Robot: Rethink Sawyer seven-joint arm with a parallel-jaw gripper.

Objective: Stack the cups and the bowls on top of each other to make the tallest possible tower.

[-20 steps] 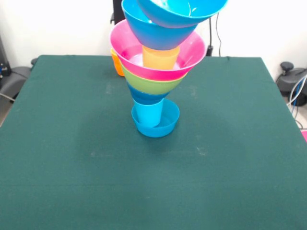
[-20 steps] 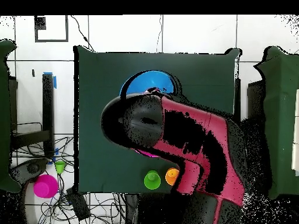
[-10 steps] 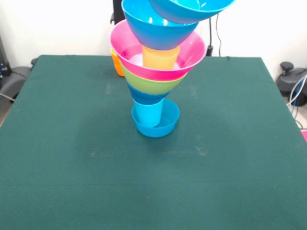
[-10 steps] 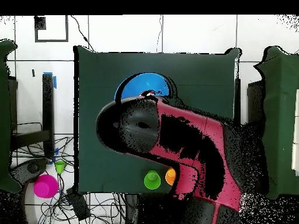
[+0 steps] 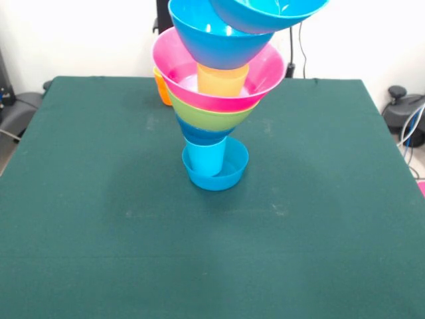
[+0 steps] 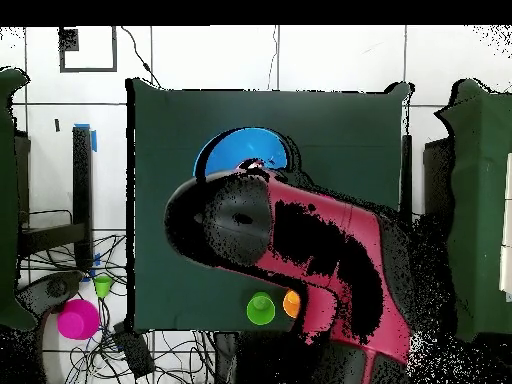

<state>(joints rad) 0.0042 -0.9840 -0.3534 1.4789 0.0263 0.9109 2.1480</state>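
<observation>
Tower: upper centre of the front view, on the green bench.
Base: small blue bowl holding a light blue cup.
Above: blue, lime green, pink bowl, yellowish cup, large blue bowl.
Top bowl: tilted at the top edge.
Arm: over the tower (overhead view).
Hand: holding the top bowl.
Orange cup: behind the tower.
</observation>
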